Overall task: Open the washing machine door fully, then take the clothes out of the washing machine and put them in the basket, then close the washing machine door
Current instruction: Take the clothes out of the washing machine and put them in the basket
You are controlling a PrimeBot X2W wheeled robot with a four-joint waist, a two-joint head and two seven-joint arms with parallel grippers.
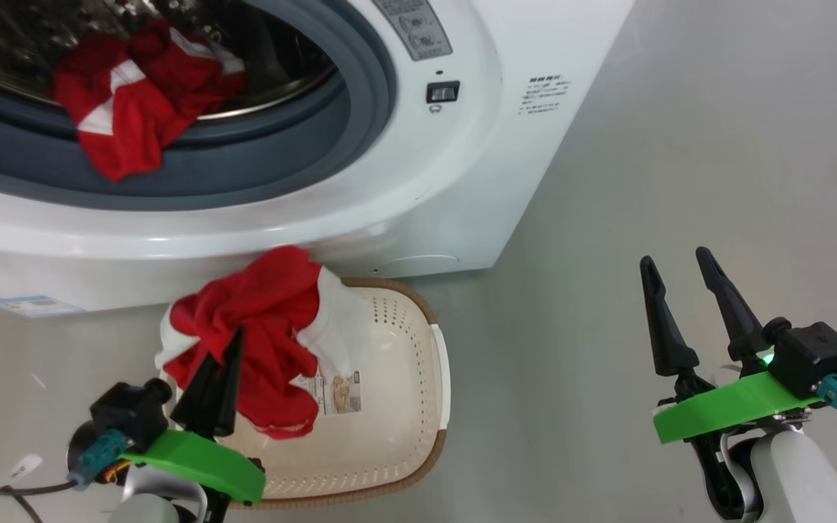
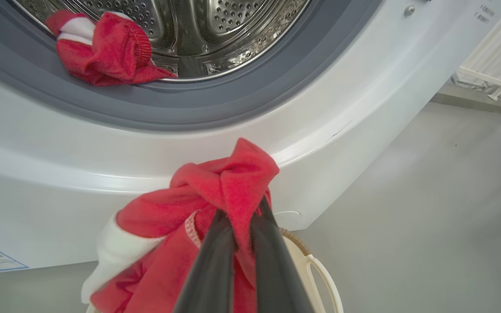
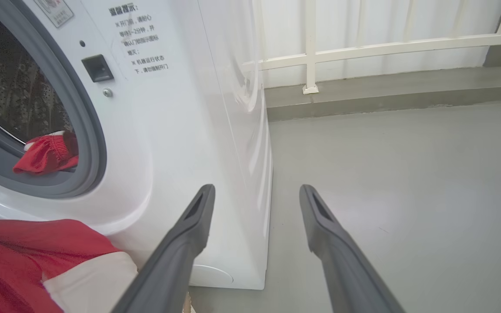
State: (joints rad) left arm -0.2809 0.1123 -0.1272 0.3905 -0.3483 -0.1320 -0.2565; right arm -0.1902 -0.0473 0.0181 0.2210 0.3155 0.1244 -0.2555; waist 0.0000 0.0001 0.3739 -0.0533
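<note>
Smooth grey floor [image 1: 607,327]; left claw [image 1: 233,341] clamps soft red clothes [image 1: 266,305]; right claw [image 1: 674,258] agape, empty.

Left claw [image 1: 226,349]: dark fingers pressed together, pinching a red and white garment [image 1: 266,319] bunched around their tips.
Basket [image 1: 442,363]: cream, brown-rimmed, beneath and just right of that claw; the garment hangs into it.
Washer [image 1: 462,181]: white, beyond that claw.
Second garment [image 1: 135,94]: red and white, draped over the washer's grey seal [image 1: 360,123].
Right claw [image 1: 674,258]: fingers spread apart above grey floor [image 1: 680,145].

CN notice [image 3: 139,39] "温馨提示" on washing machine [image 3: 181,130]
</note>
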